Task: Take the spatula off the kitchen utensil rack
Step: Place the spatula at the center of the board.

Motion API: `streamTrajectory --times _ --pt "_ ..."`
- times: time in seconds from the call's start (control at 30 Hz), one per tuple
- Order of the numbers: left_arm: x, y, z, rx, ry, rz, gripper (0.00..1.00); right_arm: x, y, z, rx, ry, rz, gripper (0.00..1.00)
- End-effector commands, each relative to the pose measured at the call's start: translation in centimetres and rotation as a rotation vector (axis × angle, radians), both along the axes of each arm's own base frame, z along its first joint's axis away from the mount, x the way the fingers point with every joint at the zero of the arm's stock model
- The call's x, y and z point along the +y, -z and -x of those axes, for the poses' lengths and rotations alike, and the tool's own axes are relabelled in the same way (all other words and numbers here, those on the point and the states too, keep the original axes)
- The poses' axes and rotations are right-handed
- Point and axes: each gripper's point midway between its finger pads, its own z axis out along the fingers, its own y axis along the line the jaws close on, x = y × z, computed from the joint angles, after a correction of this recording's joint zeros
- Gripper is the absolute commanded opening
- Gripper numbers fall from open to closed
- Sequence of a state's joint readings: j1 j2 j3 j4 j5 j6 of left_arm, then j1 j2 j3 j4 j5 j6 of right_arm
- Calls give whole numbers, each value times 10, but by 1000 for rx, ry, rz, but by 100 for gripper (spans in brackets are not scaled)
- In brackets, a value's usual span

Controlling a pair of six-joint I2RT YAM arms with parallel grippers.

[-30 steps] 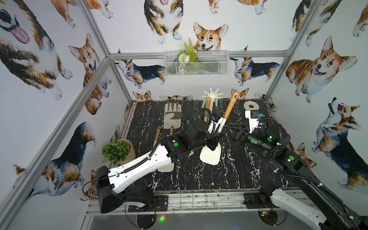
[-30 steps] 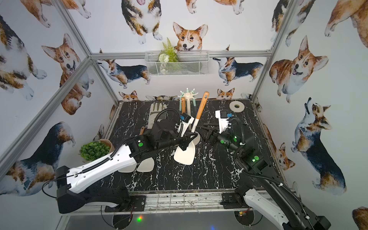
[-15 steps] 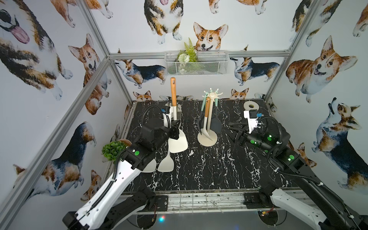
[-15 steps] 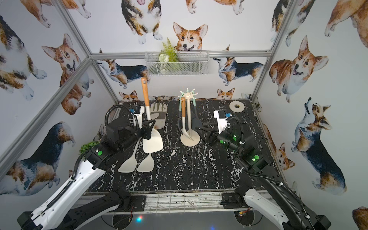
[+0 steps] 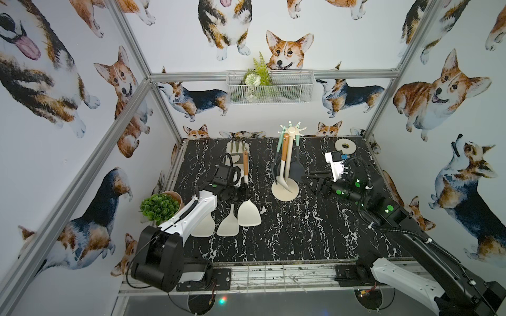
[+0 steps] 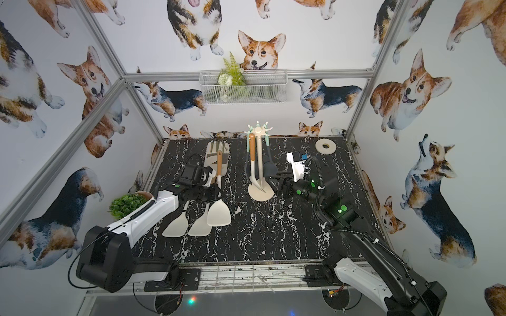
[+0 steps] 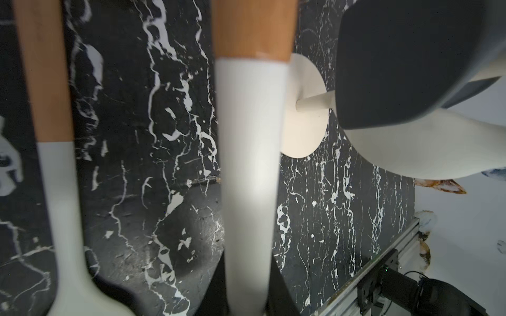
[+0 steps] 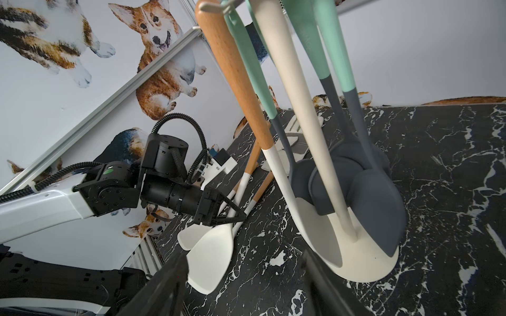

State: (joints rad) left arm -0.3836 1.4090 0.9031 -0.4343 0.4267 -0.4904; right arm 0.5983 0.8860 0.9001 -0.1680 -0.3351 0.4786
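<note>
The left pincer (image 5: pixel 243 189) is gripping the wooden-handled spatula (image 5: pixel 248 216) narrowly. The right pincer (image 5: pixel 310 182) is gaping wide, with the kitchen utensil rack (image 5: pixel 290 193) just ahead of it.

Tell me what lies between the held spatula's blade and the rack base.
Between spatula and kitchen utensil rack, only bare marble tabletop, in both top views.

rack (image 5: pixel 290 193) 1 | hung utensils (image 5: pixel 285 147) 5 | spatulas (image 5: pixel 248 216) off rack 3 | glove (image 5: pixel 236 149) 1 | plant (image 5: pixel 160 206) 1 | tape roll (image 5: pixel 345 146) 1
</note>
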Motion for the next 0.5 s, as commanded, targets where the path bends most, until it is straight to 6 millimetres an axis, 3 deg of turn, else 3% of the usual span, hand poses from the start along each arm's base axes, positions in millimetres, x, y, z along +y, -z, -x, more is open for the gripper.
streamTrajectory --times 0.0,0.17,0.47 --pt "-24 22 7 61 62 -17 0 -1 5 -5 11 22 9 72" --pt "-33 54 13 132 89 -75 0 4 12 -8 37 11 12 71" --pt "-23 91 25 219 94 -154 0 4 18 -9 52 18 24 71"
